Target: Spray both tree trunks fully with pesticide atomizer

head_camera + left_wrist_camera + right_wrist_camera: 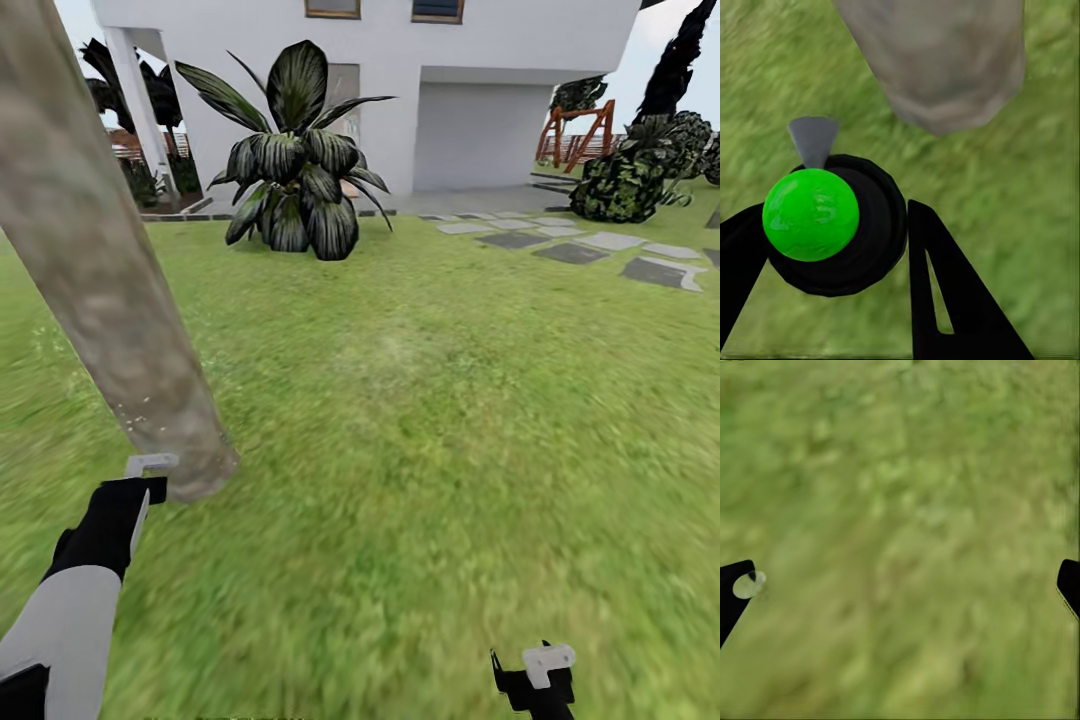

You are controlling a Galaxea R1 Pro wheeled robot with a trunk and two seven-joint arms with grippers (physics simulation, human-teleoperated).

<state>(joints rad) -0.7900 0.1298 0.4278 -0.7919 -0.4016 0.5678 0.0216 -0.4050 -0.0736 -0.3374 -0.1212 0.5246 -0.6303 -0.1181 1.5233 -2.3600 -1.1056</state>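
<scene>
Atomizer (832, 225) clamped in left gripper (832, 247) near tree trunk (100, 270) base; right gripper (900, 585) wide, empty.

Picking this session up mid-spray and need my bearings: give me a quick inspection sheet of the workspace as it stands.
Surface: green grass lawn, grey paving stones at the far right.
Job's things: tree trunk, thick, pale grey-brown, leaning, right ahead of the left arm; pesticide atomizer, black body with green ball top and grey nozzle aimed toward the trunk's base.
Clutter: nothing seen.
Grippers: left gripper shut on the atomizer, fingers on either side; right gripper open over bare grass, holding nothing.
Cables: nothing seen.
Surroundings: broad-leaved plant before a white house; dark shrub and reddish wooden frame at the far right.
</scene>
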